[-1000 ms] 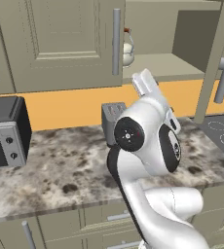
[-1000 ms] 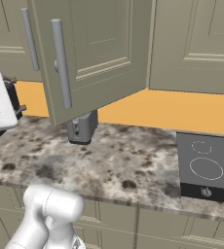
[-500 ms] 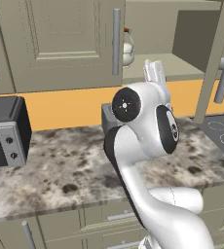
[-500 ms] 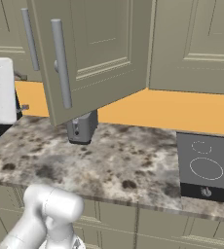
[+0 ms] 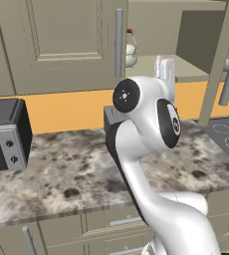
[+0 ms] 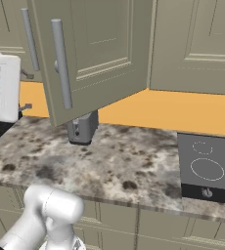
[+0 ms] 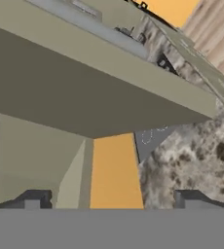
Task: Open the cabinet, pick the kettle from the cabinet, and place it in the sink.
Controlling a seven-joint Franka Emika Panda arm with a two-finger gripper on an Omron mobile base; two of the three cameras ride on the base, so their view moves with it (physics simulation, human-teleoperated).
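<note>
The cabinet (image 5: 61, 45) hangs above the counter; its right door (image 6: 97, 53) is swung open, with the grey bar handle (image 6: 61, 63) facing out. On the shelf inside stands the cream-white kettle (image 5: 131, 51), partly hidden by the shut left door's handle. My white hand (image 5: 165, 74) is raised in front of the opening, to the right of the kettle and apart from it. In the hand view my gripper (image 7: 113, 199) is open with nothing between its fingertips (image 7: 33, 199), and it looks at the open door's inner face. The sink is out of view.
A grey toaster (image 6: 82, 127) stands on the speckled counter (image 6: 129, 161) under the open door. A dark microwave (image 5: 2, 134) sits at the left and a black cooktop (image 6: 207, 168) at the right. The open door juts out over the counter.
My arm has lifted and turned the hand upright, bringing it up toward the open cabinet shelf. Kettle and door have stayed put.
</note>
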